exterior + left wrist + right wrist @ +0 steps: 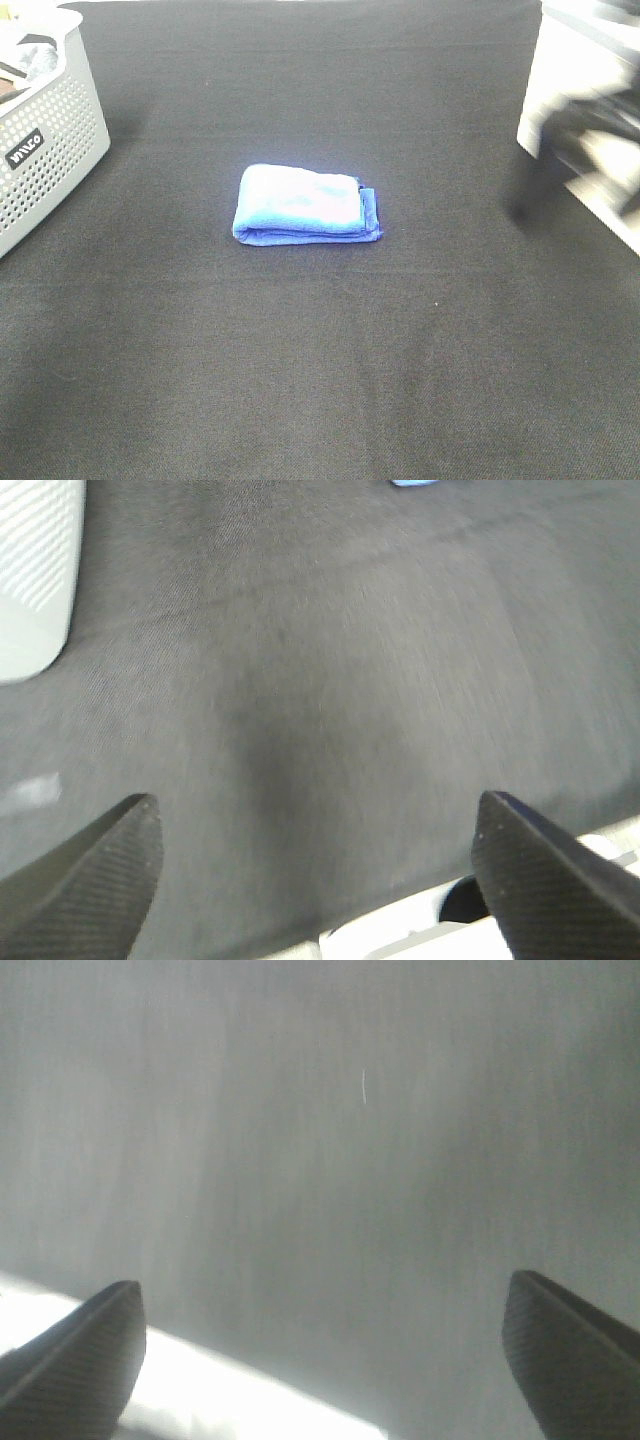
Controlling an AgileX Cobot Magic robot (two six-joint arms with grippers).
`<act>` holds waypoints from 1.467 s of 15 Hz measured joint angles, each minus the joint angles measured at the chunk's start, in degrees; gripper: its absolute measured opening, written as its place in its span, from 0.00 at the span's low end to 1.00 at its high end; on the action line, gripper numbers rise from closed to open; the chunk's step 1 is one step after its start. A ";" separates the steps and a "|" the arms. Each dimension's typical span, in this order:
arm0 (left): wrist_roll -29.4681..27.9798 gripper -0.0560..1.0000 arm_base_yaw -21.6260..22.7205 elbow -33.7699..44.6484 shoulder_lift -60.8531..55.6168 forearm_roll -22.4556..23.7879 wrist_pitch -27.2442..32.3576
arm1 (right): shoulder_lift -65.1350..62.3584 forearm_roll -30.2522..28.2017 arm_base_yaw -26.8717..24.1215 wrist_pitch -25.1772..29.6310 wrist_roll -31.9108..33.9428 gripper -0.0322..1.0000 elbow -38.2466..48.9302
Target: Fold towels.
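A blue towel (305, 204) lies folded into a small flat rectangle at the middle of the black table (320, 380). No gripper touches it. My left gripper (320, 880) is open and empty over bare cloth, well away from the towel. Only a corner of the towel (415, 483) shows in the left wrist view. My right gripper (325, 1355) is open and empty above bare cloth. In the high view the right arm (580, 130) is a dark blur at the right edge, far from the towel. The left arm is out of the high view.
A grey perforated laundry basket (45, 140) stands at the table's left edge, with light grey cloth inside; it also shows in the left wrist view (35, 570). A white block (560, 70) stands at the back right corner.
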 joint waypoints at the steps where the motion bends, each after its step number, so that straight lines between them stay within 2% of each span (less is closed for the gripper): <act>1: 0.52 0.81 0.00 2.86 -5.27 0.00 0.63 | -4.70 -0.06 0.00 0.06 0.00 0.91 3.50; 6: 2.58 0.81 0.00 13.18 -32.60 0.00 2.29 | -29.85 -3.15 0.06 0.29 0.00 0.91 18.39; 10: 6.47 0.81 0.00 20.11 -46.29 -0.57 2.41 | -50.42 -7.73 0.06 0.40 -0.74 0.91 26.18; 12: 7.39 0.81 0.00 24.12 -47.73 -1.43 2.35 | -60.79 -8.71 0.06 0.40 -3.21 0.91 28.59; 15: 9.22 0.81 0.00 26.53 -47.73 -2.64 -1.55 | -67.27 -8.65 0.06 -0.97 -4.70 0.91 29.97; 17: 11.86 0.81 0.00 28.30 -47.73 -4.13 -5.27 | -67.78 -8.65 0.06 -1.26 -5.04 0.91 30.37; 22: 13.92 0.81 0.00 28.82 -47.73 -5.79 -6.53 | -67.78 -8.65 0.06 -1.32 -5.04 0.91 30.37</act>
